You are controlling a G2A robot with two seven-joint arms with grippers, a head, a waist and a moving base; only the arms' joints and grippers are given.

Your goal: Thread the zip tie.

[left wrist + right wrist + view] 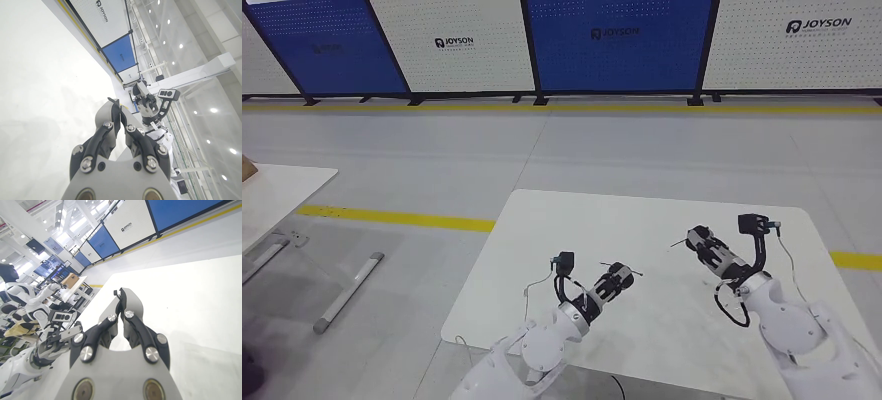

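White tabletop (672, 330) lies across the lower middle of the top view, on a grey floor crossed by a yellow line (392, 217); blue and white panels (617, 45) stand along the upper edge, and the corner of another white table (282, 190) shows at the left edge.

We find the left gripper (625, 270) just below the centre of the frame, over the near part of the table; it is clenched on the zip tie (637, 270), a thin dark strip that crosses its fingertips and sticks out on both sides. In the left wrist view its two pads (115, 117) are pressed together, and a dark end of the strip (114, 101) juts past the tips.

We find the right gripper (694, 236) right of centre in the top view, aimed toward the upper left; it too is clamped tight, on a second dark strip (677, 243) that pokes out of its tips toward the left. In the right wrist view a small dark block (114, 292) on the end of that strip stands just beyond the closed fingertips.

Both grippers are well apart, with bare tabletop between them; the two strips do not meet; neither gripper touches the table.
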